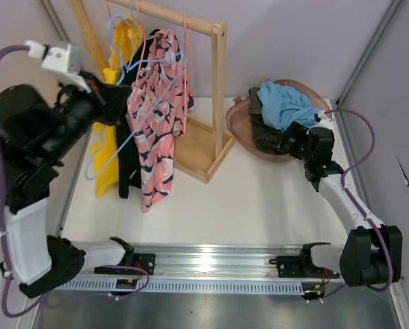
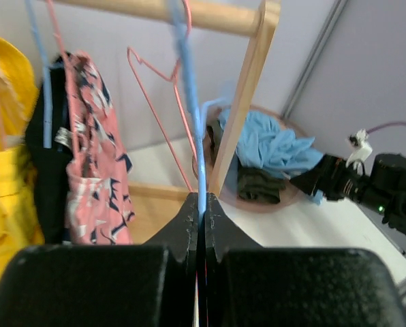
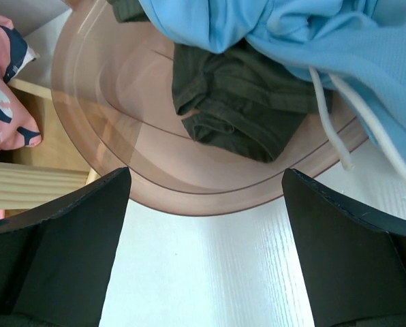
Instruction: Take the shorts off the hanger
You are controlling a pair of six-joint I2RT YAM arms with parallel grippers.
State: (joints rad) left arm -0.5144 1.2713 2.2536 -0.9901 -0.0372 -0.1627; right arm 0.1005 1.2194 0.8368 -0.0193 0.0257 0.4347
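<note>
The pink patterned shorts (image 1: 156, 130) hang from the wooden rack's rail (image 1: 191, 26); in the left wrist view they (image 2: 94, 170) hang left of my fingers. A light-blue wire hanger (image 1: 112, 156) runs across them. My left gripper (image 2: 201, 204) is shut on this blue hanger's wire (image 2: 188, 88), holding it in the air in front of the rail. In the top view the left gripper (image 1: 119, 103) is against the clothes at the rack's left. My right gripper (image 3: 204, 174) is open and empty, low over the table at the pink basin's near rim (image 3: 107, 122).
A yellow garment (image 1: 112, 137) and a black one (image 1: 125, 164) hang beside the shorts. An empty pink hanger (image 2: 159, 95) hangs on the rail. The rack's post (image 1: 219, 89) stands mid-table. The basin (image 1: 237, 127) holds a blue hoodie (image 1: 283, 103) and a dark green garment (image 1: 266, 133).
</note>
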